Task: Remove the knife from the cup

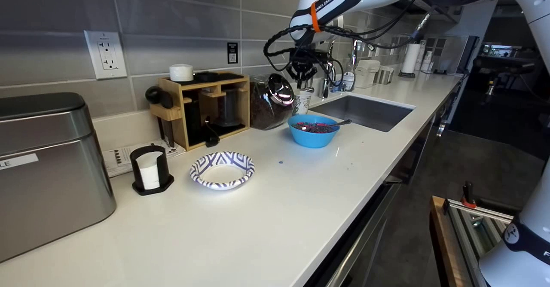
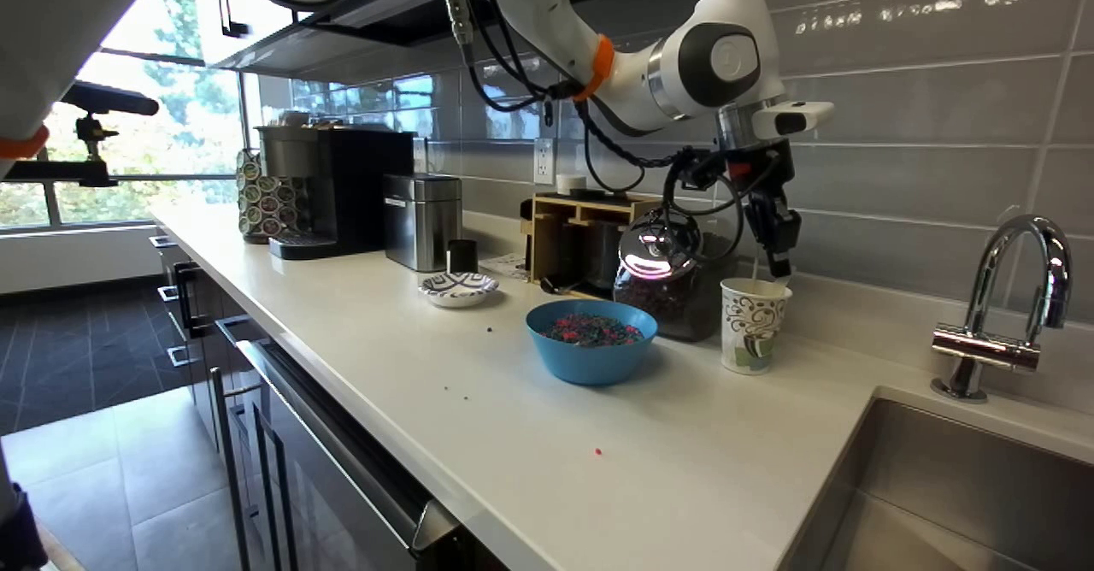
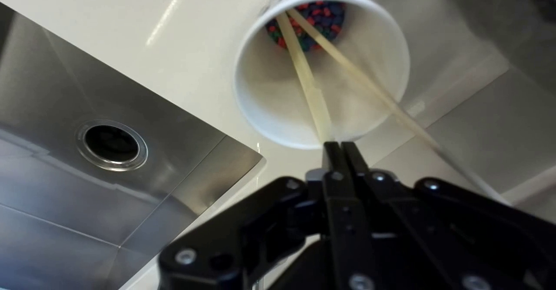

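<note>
The cup is a white paper cup with a leaf pattern, upright on the counter in both exterior views point(image 1: 302, 102) point(image 2: 754, 332). The wrist view looks into the cup point(image 3: 369, 42); small red, blue and green pieces lie at its bottom. The knife point(image 3: 309, 81), a flat pale utensil, leans inside, its lower end among the pieces. A second thin pale utensil point(image 3: 404, 116) leans out past the rim, right of my fingers. My gripper point(image 3: 342, 143), also in both exterior views point(image 1: 300, 83) point(image 2: 779, 270), is just above the rim, fingers almost together on the knife's upper end, which they hide.
The sink point(image 2: 940, 468) with its faucet point(image 2: 983, 349) lies beside the cup. A dark jar point(image 2: 671, 297) with a shiny lid and a blue bowl point(image 2: 590, 366) of coloured pieces stand on the cup's other side. The tiled wall point(image 2: 923, 178) is close behind the gripper.
</note>
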Tool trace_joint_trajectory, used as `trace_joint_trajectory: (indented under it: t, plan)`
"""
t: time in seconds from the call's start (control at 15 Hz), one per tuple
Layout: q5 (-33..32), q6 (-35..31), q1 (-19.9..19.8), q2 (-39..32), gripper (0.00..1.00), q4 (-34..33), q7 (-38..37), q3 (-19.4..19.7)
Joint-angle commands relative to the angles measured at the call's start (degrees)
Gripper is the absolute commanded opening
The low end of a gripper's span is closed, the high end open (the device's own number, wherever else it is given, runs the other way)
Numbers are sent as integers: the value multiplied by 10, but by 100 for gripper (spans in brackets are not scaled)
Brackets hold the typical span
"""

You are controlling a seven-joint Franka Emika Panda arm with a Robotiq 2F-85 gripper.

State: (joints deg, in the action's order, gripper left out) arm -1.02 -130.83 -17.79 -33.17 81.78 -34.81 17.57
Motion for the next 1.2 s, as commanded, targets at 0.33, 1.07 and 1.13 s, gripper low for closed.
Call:
trace_joint_trajectory:
  t: [0.33,1.07,1.13]
  plan:
    - [-1,-26,2,19,0,33,13,-2]
    - [-19,-36,26,79,0,85,-1,23]
    - [-21,-36,27,84,0,88,-6,26]
